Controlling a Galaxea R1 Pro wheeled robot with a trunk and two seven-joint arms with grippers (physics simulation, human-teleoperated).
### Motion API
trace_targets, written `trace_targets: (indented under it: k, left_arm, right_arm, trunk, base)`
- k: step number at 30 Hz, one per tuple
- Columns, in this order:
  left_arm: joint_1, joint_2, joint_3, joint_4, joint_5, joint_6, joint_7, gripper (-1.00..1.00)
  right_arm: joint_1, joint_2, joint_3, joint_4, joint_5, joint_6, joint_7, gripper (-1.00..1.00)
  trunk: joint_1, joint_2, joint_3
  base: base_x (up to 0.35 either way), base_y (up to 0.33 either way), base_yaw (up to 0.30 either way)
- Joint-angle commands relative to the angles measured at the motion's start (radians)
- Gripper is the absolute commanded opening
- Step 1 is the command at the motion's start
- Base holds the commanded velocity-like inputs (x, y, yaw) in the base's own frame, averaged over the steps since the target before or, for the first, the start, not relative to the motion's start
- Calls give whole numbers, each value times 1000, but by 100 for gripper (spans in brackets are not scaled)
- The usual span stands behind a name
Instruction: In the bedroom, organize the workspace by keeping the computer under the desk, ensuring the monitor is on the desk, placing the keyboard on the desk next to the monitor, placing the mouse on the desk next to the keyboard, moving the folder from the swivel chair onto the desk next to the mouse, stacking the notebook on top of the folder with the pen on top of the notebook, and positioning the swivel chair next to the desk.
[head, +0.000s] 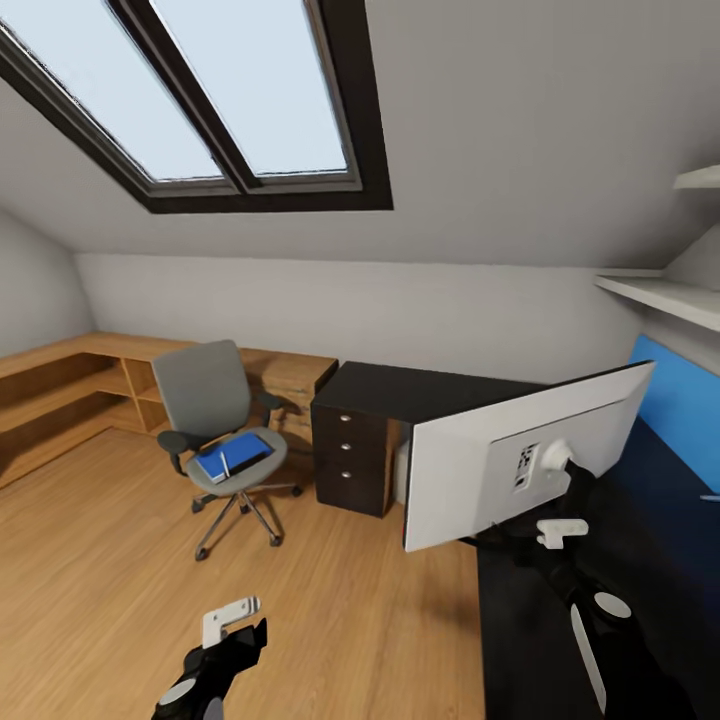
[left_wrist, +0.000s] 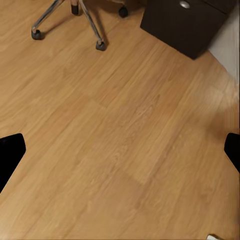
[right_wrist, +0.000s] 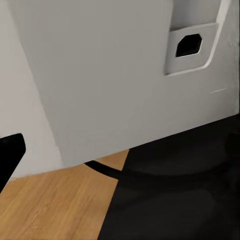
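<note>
The monitor (head: 480, 465) shows its pale grey back, tilted, at the front edge of the black desk (head: 430, 390). My right gripper (head: 562, 505) is just behind its stand and looks open; in the right wrist view the monitor's back (right_wrist: 110, 75) is close. The blue folder (head: 233, 455) lies on the seat of the grey swivel chair (head: 205, 390), which stands on the floor left of the desk. A pale sliver of the computer (head: 400, 470) shows under the desk. My left gripper (head: 255, 635) hangs open over bare floor. Keyboard, mouse and notebook are out of view.
A black drawer unit (head: 350, 455) stands under the desk's left end. A low wooden shelf unit (head: 70, 385) runs along the left wall. A blue wall panel (head: 680, 400) and white shelves (head: 665, 295) are at the right. Open wood floor (left_wrist: 120, 150) lies below my left gripper.
</note>
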Motion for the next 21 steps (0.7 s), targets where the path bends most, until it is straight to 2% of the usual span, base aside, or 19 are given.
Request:
trace_targets:
  k: [1,21]
  left_arm:
    - [0,0,1,-5,11,4,6,100]
    - [0,0,5,-20,12,6,8,100]
  right_arm:
    - [-1,1,-3,-1,8,4,7,100]
    - [-1,-2,-4,-1,8,4,6,100]
  trunk:
    - [0,-2,-1]
    - [0,-2,19]
  base:
    - [0,0,-232]
    - [0,0,-232]
